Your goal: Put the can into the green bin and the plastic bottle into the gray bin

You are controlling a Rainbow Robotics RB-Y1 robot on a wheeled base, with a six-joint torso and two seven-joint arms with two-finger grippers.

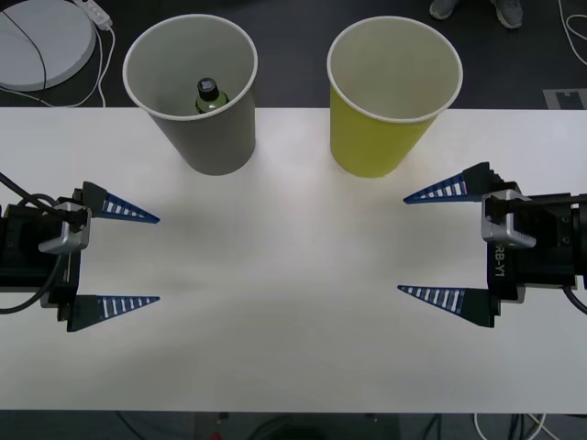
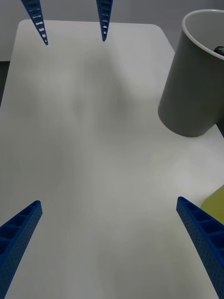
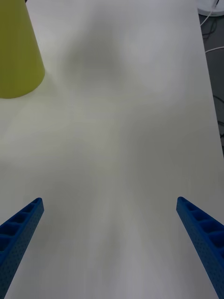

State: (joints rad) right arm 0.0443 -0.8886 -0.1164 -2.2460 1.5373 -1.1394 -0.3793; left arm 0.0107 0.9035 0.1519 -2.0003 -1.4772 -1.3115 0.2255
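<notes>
The gray bin (image 1: pixel 204 87) stands at the table's back left, and the plastic bottle (image 1: pixel 208 94) stands upright inside it, black cap up. To its right stands the green bin (image 1: pixel 390 92), whose inside shows only bare yellowish wall. The can is out of view. My left gripper (image 1: pixel 158 259) hovers open over the table's left side, holding nothing. Open and holding nothing too, my right gripper (image 1: pixel 402 244) hovers over the right side, facing the left one. The right wrist view shows the gray bin (image 2: pixel 186 93), the left gripper (image 2: pixel 74 41) far off, and my right gripper (image 2: pixel 108 201). The left wrist view shows the green bin (image 3: pixel 16 51) and my left gripper (image 3: pixel 109 200).
The white table (image 1: pixel 275 302) lies bare between the two grippers. Beyond its far edge, on the dark floor, are a round white disc (image 1: pixel 41 41) and white cables (image 1: pixel 101 55).
</notes>
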